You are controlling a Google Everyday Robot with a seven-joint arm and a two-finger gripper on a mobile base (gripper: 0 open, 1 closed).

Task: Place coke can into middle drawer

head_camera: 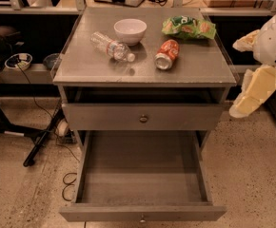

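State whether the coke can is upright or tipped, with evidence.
Tipped: the coke can lies on its side on the cabinet top, silver end toward the camera. The gripper hangs at the right edge, apart.
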